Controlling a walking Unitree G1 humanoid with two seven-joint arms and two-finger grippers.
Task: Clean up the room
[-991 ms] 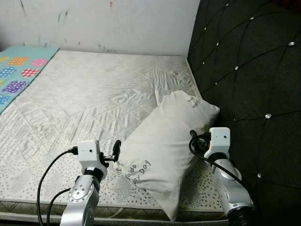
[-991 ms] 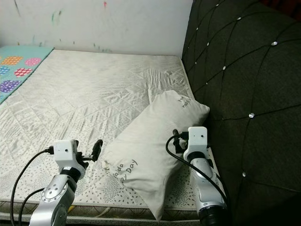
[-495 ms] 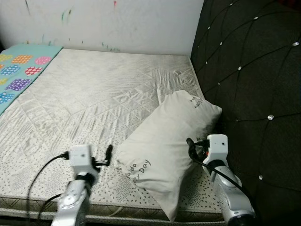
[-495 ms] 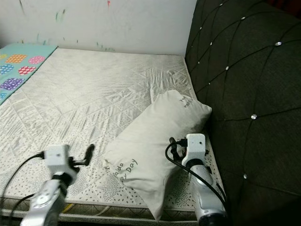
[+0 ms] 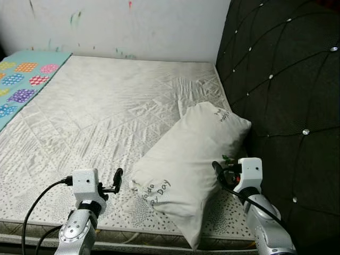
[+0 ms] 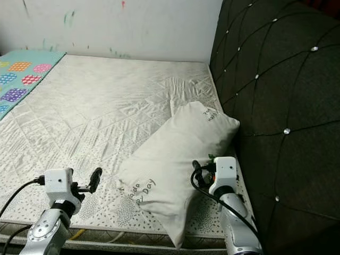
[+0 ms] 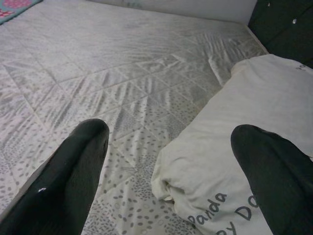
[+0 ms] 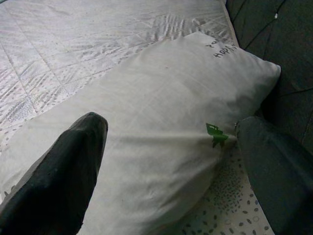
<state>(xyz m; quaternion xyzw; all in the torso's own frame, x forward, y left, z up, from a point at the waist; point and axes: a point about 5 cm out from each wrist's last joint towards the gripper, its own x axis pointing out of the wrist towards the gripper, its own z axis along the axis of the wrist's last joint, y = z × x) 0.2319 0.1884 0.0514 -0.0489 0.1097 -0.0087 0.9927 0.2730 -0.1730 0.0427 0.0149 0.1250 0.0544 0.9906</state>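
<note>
Pillow (image 5: 190, 164) is lying untouched between your grippers. Your left gripper (image 5: 118, 178) is dropping back from its corner, and both it and the right gripper (image 8: 166, 156) are gaping wide, so you're regrouping.

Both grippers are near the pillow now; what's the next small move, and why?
Probably ease both open grippers forward onto the pillow: the left gripper hangs just short of its near corner, the right gripper beside its edge by the headboard, neither gripping yet.

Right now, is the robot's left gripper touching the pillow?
Apart. In the left wrist view the left gripper has its jaws wide open, with mattress showing between the near finger and the pillow; the left eye view shows that gap too.
</note>
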